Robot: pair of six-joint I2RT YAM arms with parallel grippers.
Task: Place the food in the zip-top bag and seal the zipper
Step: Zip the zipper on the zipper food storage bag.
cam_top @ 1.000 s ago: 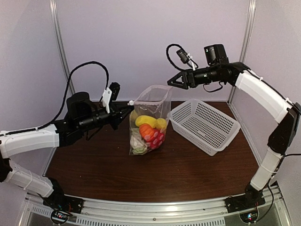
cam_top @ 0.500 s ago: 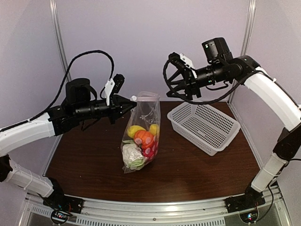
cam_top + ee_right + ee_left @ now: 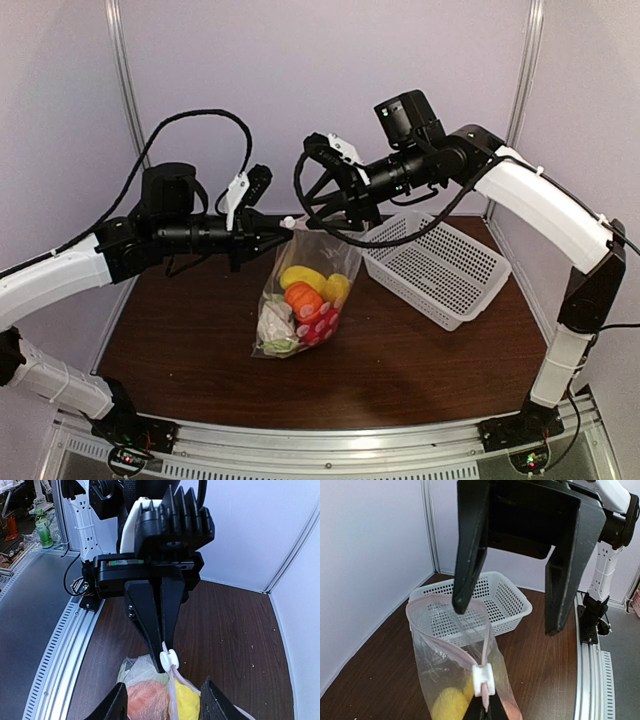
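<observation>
Robotics lab, a test cell by the look of it. I'm boxed in left, right and far side by plain pale panel walls (image 3: 300, 80) w/ aluminium posts (image 3: 125, 90) at the seams. Dark wood-look table (image 3: 400, 350) w/ a slotted aluminium rail (image 3: 330, 445) along the near edge. My arm bases (image 3: 520, 430) are bolted to it, w/ small lit LEDs (image 3: 527, 462) beside them. Black cables (image 3: 200, 114) loop loose off my arms. Past the rail, right wrist cam shows grey flooring (image 3: 30, 630), a green bottle (image 3: 44, 528) and misc. equipment at top left, too blurred to ID.
</observation>
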